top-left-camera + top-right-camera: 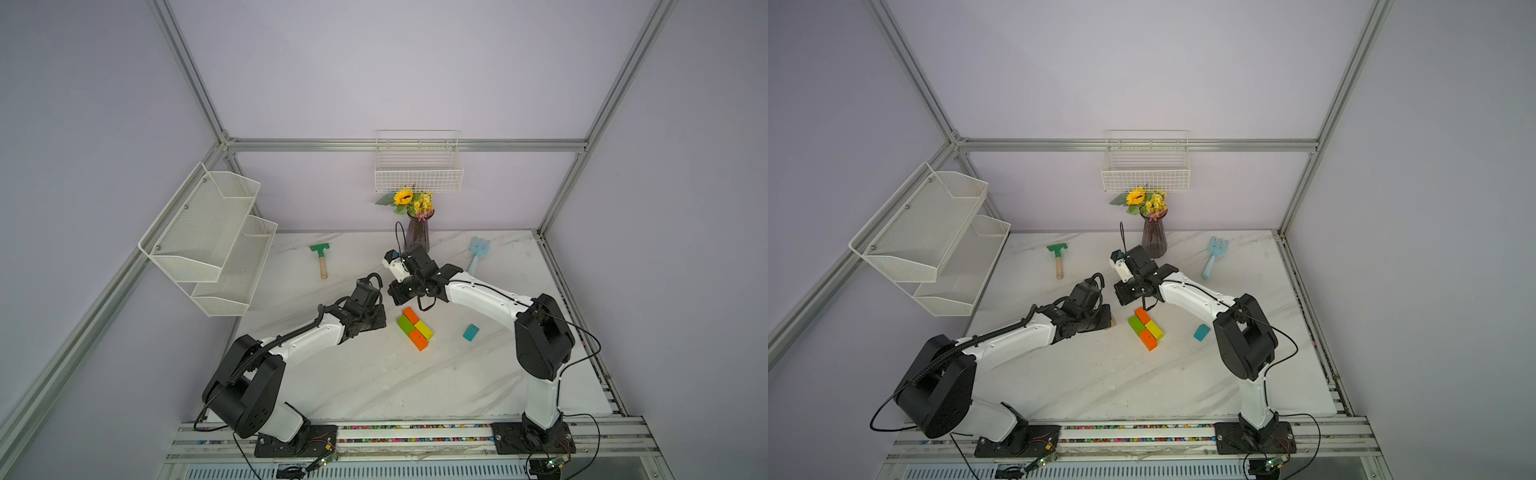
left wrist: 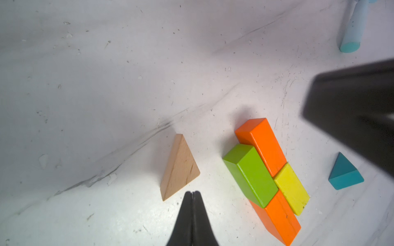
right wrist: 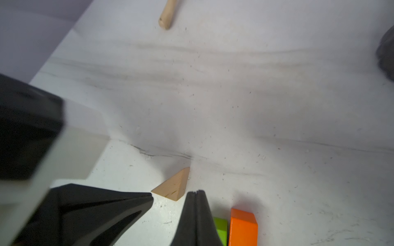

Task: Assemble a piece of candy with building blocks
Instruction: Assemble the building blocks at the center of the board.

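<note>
**Left gripper** (image 2: 193, 193): the jaws are pressing flat together and carrying nothing. The tips are pointing down, low over the table (image 2: 106, 85). The left arm (image 1: 307, 338) is reaching from its near base. Its forearm is running low and almost level toward the table's middle, and the wrist is pitching downward.

**Tan triangle** (image 2: 180, 170): it is lying on the table just beyond those tips. The tips are not touching it.

**Rectangle** (image 1: 414, 328): it is sitting a short way to this gripper's right, four blocks packed tight. The green block (image 2: 251, 172) is sharing one row with an orange one and the yellow block (image 2: 292, 187) the other. The two orange blocks (image 2: 264, 144) are occupying opposite corners.

**Teal triangle** (image 2: 345, 173): it is resting past the rectangle, on the side away from this gripper and clear of the blocks.

**Right gripper** (image 3: 197, 192): the jaws are likewise pressing together, empty. It is hanging just beside the rectangle's far end, with the tan triangle just ahead of its tips and the left gripper's tip near. The right arm (image 1: 482, 297) is rising upright from its base to a high elbow. Its forearm is stretching across toward the left arm, and the wrist is bending steeply down.
</note>
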Tool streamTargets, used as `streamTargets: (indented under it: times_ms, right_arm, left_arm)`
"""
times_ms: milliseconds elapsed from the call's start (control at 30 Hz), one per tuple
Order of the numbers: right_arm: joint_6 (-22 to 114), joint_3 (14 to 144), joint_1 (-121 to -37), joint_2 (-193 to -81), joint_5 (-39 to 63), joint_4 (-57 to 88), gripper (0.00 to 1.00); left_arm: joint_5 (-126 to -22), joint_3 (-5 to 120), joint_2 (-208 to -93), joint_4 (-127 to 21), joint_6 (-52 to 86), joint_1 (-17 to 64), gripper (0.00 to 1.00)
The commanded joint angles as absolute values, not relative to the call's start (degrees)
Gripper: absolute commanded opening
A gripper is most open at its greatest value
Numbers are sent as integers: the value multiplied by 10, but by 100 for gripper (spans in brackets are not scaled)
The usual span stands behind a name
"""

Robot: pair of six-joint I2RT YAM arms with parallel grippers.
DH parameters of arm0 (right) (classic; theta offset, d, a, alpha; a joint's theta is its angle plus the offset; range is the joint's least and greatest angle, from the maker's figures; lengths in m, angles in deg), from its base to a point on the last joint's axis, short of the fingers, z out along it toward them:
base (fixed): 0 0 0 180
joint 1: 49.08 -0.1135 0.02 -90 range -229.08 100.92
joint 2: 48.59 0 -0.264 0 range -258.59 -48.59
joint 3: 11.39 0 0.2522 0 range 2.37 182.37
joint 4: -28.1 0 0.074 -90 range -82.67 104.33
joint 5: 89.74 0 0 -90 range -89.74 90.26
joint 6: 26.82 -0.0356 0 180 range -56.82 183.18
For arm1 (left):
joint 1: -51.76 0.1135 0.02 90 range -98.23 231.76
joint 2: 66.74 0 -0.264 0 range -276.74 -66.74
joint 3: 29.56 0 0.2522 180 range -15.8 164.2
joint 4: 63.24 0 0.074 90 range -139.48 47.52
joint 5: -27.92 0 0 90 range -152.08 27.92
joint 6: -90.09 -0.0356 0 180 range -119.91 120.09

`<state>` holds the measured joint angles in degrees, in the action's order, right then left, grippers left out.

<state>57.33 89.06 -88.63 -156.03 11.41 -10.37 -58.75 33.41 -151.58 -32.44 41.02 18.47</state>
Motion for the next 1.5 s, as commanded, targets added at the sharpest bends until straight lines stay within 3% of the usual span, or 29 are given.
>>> streamTargets:
  times_ms: [0, 200, 667, 1467]
  right_arm:
    - [541, 813, -875, -1493, 95, -75, 0]
    - [518, 704, -806, -1452, 144, -43, 0]
    - [581, 816, -794, -1624, 172, -74, 0]
    - [588, 794, -809, -1625, 174, -81, 0]
  left_arm:
    - [-604, 325, -1494, -364, 399, 178, 0]
    - [-676, 323, -1533, -438, 405, 165, 0]
    - [-661, 331, -1563, -439, 420, 142, 0]
    - [-658, 329, -1582, -445, 427, 132, 0]
